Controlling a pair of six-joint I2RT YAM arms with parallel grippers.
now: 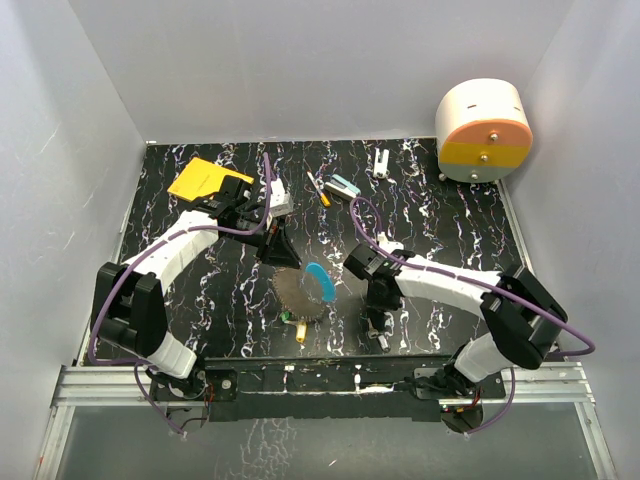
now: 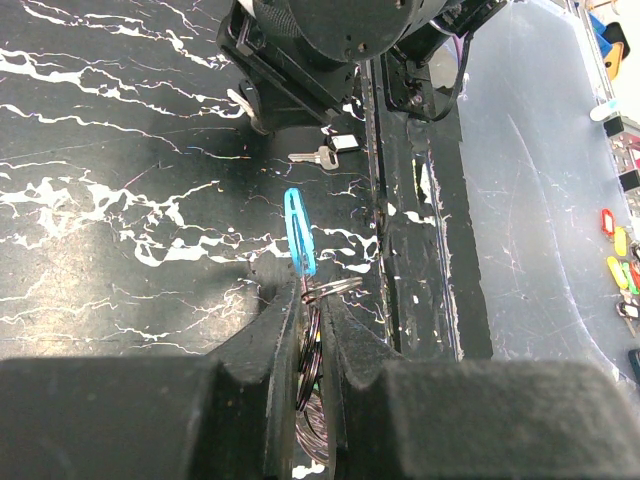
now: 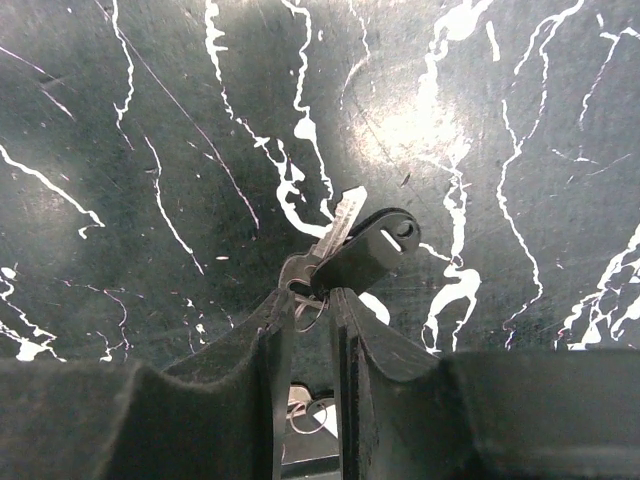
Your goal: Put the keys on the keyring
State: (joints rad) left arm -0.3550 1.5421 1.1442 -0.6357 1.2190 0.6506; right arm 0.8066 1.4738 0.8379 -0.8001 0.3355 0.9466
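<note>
Left gripper (image 2: 315,300): pressed together on the keyring (image 2: 298,232), a large thin silvery wire loop with a bright blue curved plastic arc. I see the silvery coils caught between the black fingers (image 2: 270,330), with the blue arc standing out beyond the tips. From above, the loop hangs over the middle of the black white-veined marble-pattern tabletop (image 1: 200,300).

Right gripper (image 3: 310,295): pointed down at the tabletop near its front edge, fingers drawn close with a narrow gap. A plain silver key (image 3: 340,225) lies at the tips, its round head and a small ring in the mouth of the gap. A black plastic tag (image 3: 375,245) lies across it. I cannot tell whether the fingers actually grip the key.

A small yellow-tagged key (image 1: 300,332) hangs from the bottom of the loop.
</note>
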